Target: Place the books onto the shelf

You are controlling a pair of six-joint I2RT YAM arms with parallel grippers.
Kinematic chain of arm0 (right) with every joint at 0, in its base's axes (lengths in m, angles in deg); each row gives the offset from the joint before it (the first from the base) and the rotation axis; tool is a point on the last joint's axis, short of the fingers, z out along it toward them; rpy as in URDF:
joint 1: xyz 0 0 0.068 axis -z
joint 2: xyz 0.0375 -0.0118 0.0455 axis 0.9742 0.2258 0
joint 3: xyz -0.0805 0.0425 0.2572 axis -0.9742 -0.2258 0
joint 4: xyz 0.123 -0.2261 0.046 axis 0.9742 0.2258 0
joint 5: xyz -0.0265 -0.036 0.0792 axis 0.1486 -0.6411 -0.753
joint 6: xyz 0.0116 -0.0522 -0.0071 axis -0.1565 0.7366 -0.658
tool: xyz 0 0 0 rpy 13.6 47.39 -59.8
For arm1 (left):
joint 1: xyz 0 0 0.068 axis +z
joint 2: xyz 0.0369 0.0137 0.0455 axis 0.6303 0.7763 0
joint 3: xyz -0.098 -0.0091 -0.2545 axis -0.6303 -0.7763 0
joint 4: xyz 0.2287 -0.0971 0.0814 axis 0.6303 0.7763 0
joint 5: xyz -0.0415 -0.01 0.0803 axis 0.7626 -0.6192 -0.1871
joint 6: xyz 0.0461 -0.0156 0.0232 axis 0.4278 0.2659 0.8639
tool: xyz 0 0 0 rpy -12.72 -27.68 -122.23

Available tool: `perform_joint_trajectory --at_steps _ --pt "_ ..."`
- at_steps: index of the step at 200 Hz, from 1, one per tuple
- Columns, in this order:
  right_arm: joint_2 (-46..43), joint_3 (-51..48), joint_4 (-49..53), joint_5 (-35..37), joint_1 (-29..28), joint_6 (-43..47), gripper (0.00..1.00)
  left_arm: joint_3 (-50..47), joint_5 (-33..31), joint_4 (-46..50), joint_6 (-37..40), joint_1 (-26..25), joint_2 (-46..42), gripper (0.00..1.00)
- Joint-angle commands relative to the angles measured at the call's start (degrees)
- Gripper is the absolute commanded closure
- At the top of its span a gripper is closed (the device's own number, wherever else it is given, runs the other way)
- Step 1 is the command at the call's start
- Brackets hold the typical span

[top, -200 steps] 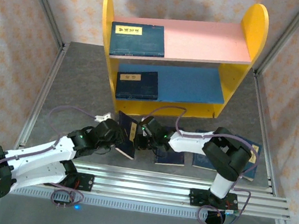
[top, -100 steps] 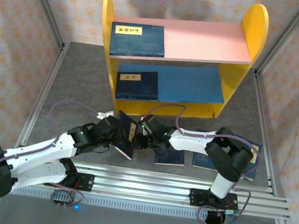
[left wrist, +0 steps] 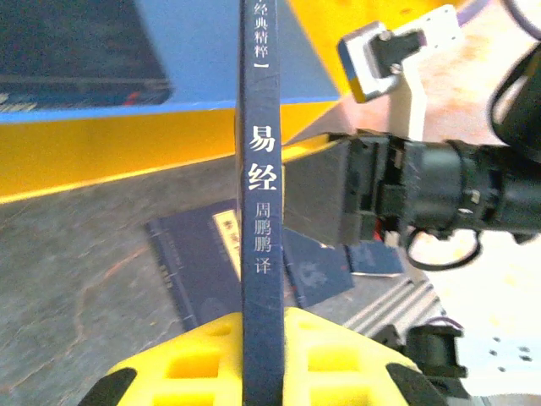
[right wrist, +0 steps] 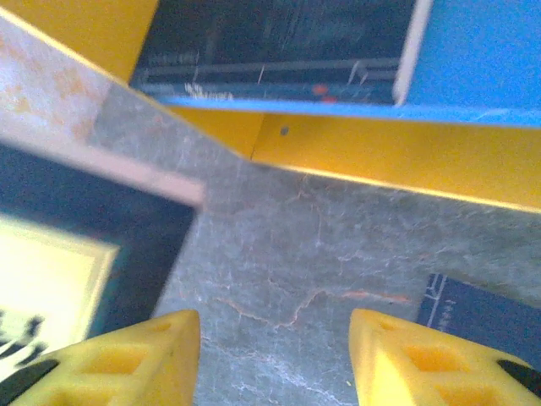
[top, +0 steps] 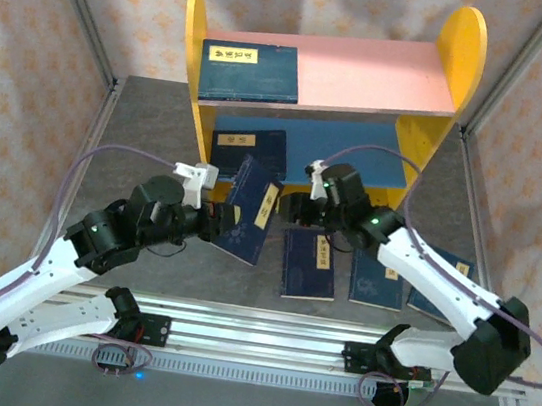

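Left pincer (left wrist: 262,359) shut on thin navy-blue rectangular book (left wrist: 260,169), its long axis pointing ahead toward blue lower board (left wrist: 211,51) of yellow wooden two-tier shelf (top: 458,58).

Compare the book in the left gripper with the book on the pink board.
The held book is clamped in the left gripper, in the air before the shelf; the pink-board book lies free on that shelf. The held book is tilted and askew to the shelf; the pink-board book lies flat, square with it. Both are thin and dark navy with a yellow label.
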Motion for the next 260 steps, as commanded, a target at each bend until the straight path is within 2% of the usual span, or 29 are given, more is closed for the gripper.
perform_joint_trajectory --at_steps 1,34,48,79,132,158,176,209,260 --pt "-4.03 1.36 4.15 -0.15 3.37 1.09 0.49 8.19 5.89 -7.48 8.81 -0.46 -0.04 1.00" --pt "-6.84 3.27 5.65 0.67 4.81 2.29 0.49 19.20 8.60 -13.50 13.89 -0.46 3.61 1.00" --pt "-7.47 4.16 5.73 0.87 4.97 2.41 0.49 24.35 5.21 -15.27 15.70 -0.47 6.54 1.00" --pt "-10.15 7.17 3.22 1.44 5.09 2.28 0.48 30.60 -6.85 -25.03 18.98 -0.43 13.03 1.00" --pt "-11.10 19.50 -1.97 1.33 5.24 2.86 0.44 43.22 -17.66 -36.49 24.63 0.00 26.41 1.00" --pt "-9.34 24.95 -6.64 1.52 5.37 2.52 0.37 45.28 -22.03 -42.05 25.98 0.31 30.28 1.00" --pt "-7.35 27.83 -10.62 0.57 5.93 0.83 0.29 42.37 -24.97 -50.58 24.90 1.24 31.30 1.00" --pt "-3.35 33.15 -16.07 -1.51 6.74 -3.10 0.18 43.81 -20.55 -54.49 18.85 4.83 34.28 1.00" --pt "2.86 35.04 -28.46 -4.47 8.13 -12.25 0.00 43.57 -15.14 -64.14 7.26 8.71 38.21 1.00"
